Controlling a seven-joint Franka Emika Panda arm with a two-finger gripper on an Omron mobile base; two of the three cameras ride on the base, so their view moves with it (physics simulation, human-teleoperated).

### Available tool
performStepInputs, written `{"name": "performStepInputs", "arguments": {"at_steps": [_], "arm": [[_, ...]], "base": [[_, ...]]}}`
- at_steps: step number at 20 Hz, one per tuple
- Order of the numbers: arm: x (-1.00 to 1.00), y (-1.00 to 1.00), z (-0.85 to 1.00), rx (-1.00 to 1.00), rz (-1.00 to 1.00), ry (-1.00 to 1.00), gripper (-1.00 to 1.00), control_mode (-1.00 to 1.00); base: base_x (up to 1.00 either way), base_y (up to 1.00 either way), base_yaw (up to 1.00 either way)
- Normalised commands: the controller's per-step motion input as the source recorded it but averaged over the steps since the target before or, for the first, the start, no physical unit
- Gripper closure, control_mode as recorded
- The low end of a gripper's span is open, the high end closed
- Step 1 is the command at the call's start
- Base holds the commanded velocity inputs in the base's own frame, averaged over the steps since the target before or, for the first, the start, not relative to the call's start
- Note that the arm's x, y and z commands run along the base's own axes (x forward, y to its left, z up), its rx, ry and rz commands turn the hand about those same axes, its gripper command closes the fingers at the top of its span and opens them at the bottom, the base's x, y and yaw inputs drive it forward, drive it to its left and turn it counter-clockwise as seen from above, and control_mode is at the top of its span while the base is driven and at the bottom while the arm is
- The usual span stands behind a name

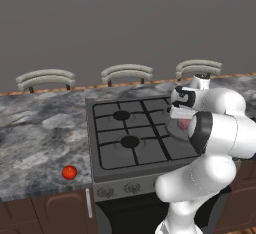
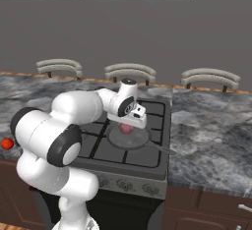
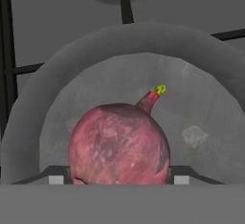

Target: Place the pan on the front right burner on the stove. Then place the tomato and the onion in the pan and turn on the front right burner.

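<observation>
Fingers (image 3: pixel 175 174) spread as wide as the onion (image 3: pixel 119 144), one at each side of it, apparently clamped on. Onion hanging just above the pan (image 2: pixel 129 137) floor, over its middle. Largest down: stove (image 1: pixel 140 133) in the grey tabletop (image 1: pixel 35 143); pan on the front right grate; tomato (image 1: pixel 69 172) on tabletop left of stove, well apart.

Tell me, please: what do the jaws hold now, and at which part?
The onion, gripped at its two opposite sides around the widest middle, hanging just above the pan.
</observation>
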Motion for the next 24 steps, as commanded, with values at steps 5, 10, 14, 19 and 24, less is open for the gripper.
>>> {"name": "performStepInputs", "arguments": {"at_steps": [5, 10, 14, 19, 24], "arm": [[0.05, -0.01, -0.05, 0.00, 0.00, 0.00, 1.00, -1.00], [0.00, 0.00, 0.00, 0.00, 0.00, 0.00, 1.00, -1.00], [0.00, 0.00, -0.02, 0.00, 0.00, 0.00, -1.00, -1.00], [-0.01, 0.00, 0.00, 0.00, 0.00, 0.00, -1.00, -1.00], [-0.17, 0.00, 0.16, 0.00, 0.00, -0.03, -1.00, -1.00]], "base": [[0.00, 0.00, 0.00], [0.00, 0.00, 0.00], [0.00, 0.00, 0.00], [0.00, 0.00, 0.00], [0.00, 0.00, 0.00]]}}
